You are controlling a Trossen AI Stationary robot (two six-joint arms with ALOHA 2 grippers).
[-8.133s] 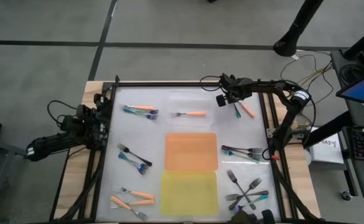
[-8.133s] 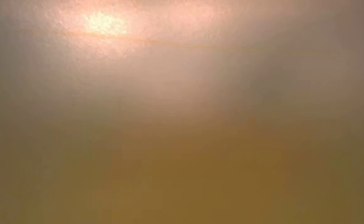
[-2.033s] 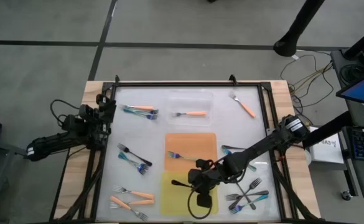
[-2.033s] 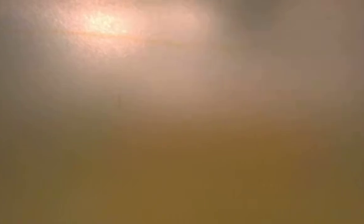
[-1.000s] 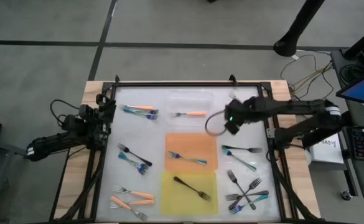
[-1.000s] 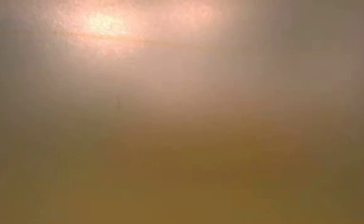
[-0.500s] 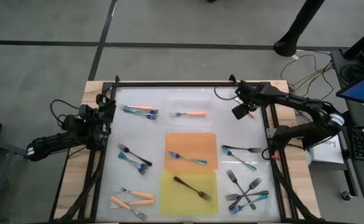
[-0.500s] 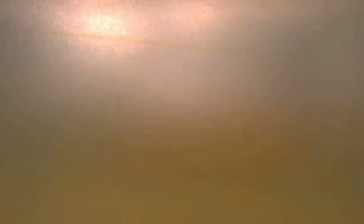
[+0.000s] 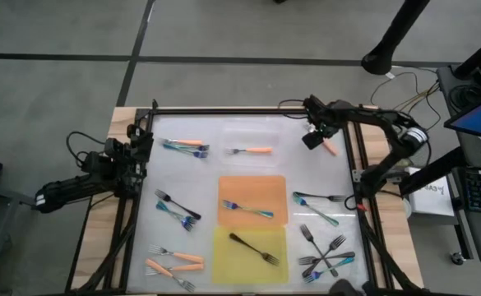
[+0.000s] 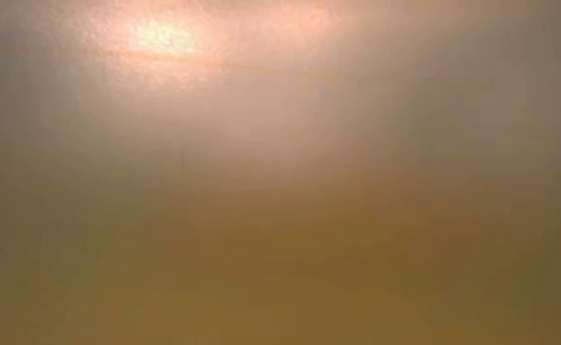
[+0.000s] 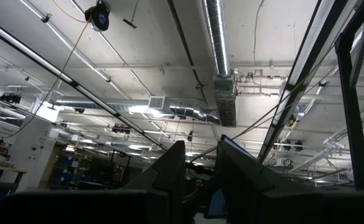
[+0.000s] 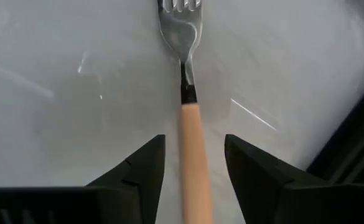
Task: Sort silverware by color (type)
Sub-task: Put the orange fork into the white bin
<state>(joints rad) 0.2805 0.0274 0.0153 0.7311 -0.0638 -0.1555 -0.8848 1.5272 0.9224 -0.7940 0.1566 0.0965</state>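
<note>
An orange-handled fork point(image 12: 191, 143) lies flat on the white table at the far right, partly hidden in the high view point(image 9: 330, 149) by my right gripper point(image 9: 313, 138). That gripper point(image 12: 194, 149) is open, one finger on each side of the handle, with a gap on both sides. Another orange fork point(image 9: 252, 150) lies in the clear tray point(image 9: 252, 130), a teal fork point(image 9: 247, 209) in the orange tray point(image 9: 252, 185), and a black fork point(image 9: 253, 248) in the yellow tray point(image 9: 224, 267). My left gripper point(image 9: 137, 148) waits at the table's left edge, pointing up, a little open and holding nothing point(image 11: 200, 155).
Loose forks lie in groups: far left point(image 9: 187, 145), left point(image 9: 178, 210), near left point(image 9: 174, 261), right point(image 9: 321, 201) and near right point(image 9: 326, 255). A black frame rail point(image 9: 353, 156) runs close beside my right gripper. The low view shows only an amber haze.
My right gripper has gone from over the yellow tray toward the far right corner and now stands over the orange-handled fork lying there. The forks and trays have kept their places.
</note>
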